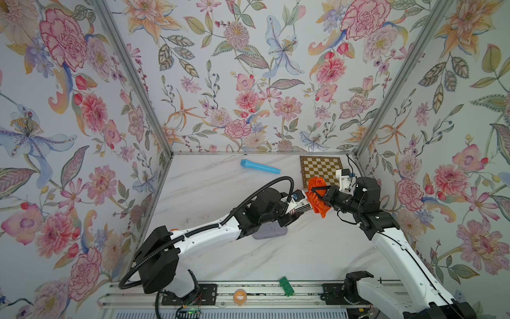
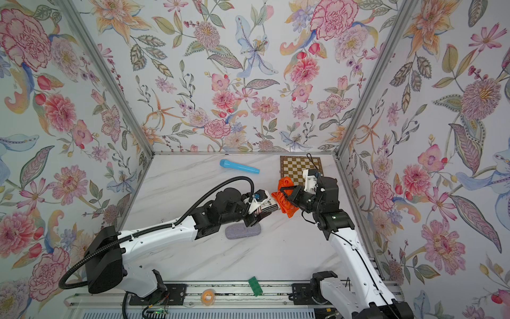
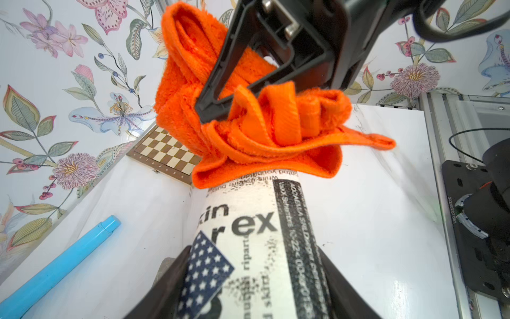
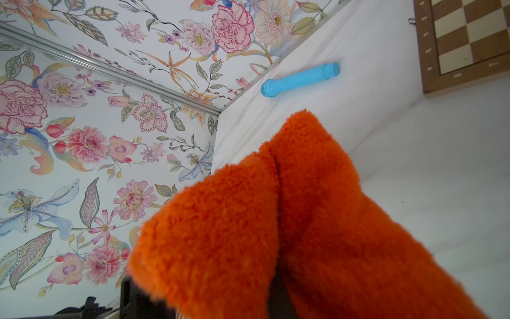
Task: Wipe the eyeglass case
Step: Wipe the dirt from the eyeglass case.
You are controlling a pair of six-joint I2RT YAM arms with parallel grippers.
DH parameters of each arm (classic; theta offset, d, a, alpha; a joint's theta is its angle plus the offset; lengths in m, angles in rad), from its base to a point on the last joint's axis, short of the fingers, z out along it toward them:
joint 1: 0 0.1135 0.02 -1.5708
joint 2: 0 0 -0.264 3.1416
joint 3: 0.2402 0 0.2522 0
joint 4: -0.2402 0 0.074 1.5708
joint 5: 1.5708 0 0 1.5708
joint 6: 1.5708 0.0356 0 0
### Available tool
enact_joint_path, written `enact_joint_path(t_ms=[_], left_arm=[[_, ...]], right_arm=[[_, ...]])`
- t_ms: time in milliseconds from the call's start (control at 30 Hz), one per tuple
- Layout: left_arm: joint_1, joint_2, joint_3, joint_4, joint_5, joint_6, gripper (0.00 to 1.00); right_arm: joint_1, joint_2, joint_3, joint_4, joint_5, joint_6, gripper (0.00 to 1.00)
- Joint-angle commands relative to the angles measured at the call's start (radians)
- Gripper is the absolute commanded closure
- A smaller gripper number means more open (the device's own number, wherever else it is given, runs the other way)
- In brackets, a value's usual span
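Observation:
The eyeglass case [image 1: 298, 203] [image 2: 265, 205] is white with black newspaper print and a stars patch. My left gripper [image 1: 296, 207] [image 3: 254, 279] is shut on it and holds it above the table, its dark fingers [image 3: 168, 284] on either side of the case [image 3: 248, 229]. An orange fluffy cloth [image 1: 317, 200] [image 2: 285, 203] is bunched in my right gripper [image 1: 314, 194] [image 2: 283, 195], which is shut on it. The cloth [image 3: 256, 149] lies against the case's far end. In the right wrist view the cloth [image 4: 276, 221] hides the jaws.
A blue tube [image 1: 260, 167] lies near the back wall, with a chessboard [image 1: 321, 167] at the back right. A grey pad [image 1: 269, 234] sits under my left arm. A green brick [image 1: 286, 285] and a tape roll [image 1: 239, 297] rest on the front rail.

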Motion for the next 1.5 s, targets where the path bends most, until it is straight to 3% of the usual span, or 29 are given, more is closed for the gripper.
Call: enact_joint_path(t_ms=[0,100,200,467,600,700,833,900,967,1100,1333,1467], left_arm=[[0.009,-0.033,0.027,0.124,-0.008,-0.021,0.65],[0.009,-0.021,0.033,0.135,-0.006,-0.028,0.66],[0.008,-0.023,0.033,0.137,-0.003,-0.025,0.66],[0.005,-0.074,0.051,0.021,-0.003,0.036,0.66],[-0.041,-0.119,0.029,-0.023,-0.118,0.205,0.65],[-0.106,-0.131,-0.010,0.016,-0.316,0.433,0.65],[-0.164,-0.116,-0.087,0.195,-0.470,0.748,0.67],[-0.184,-0.089,-0.114,0.308,-0.519,0.889,0.67],[-0.192,-0.056,-0.126,0.420,-0.556,0.978,0.68],[-0.190,-0.043,-0.126,0.483,-0.567,1.027,0.68],[-0.178,-0.067,-0.157,0.508,-0.574,1.016,0.68],[-0.173,-0.055,-0.146,0.493,-0.585,1.005,0.68]], right_arm=[[0.146,0.006,0.006,0.027,0.009,0.047,1.00],[0.239,0.031,-0.015,0.119,0.029,0.101,1.00],[0.238,0.035,-0.011,0.087,0.042,0.063,1.00],[-0.137,-0.006,0.104,-0.212,-0.050,-0.134,1.00],[-0.188,0.020,0.298,-0.339,-0.034,-0.208,1.00],[-0.164,0.076,0.453,-0.389,-0.051,-0.217,1.00],[0.004,0.163,0.591,-0.416,-0.001,-0.218,1.00],[0.102,0.203,0.586,-0.367,-0.003,-0.185,1.00],[0.155,0.241,0.504,-0.221,-0.089,-0.082,1.00],[0.184,0.243,0.372,-0.180,-0.099,-0.057,1.00],[-0.040,0.178,0.305,-0.447,-0.078,-0.249,1.00],[0.063,0.194,0.338,-0.421,-0.053,-0.221,1.00]])
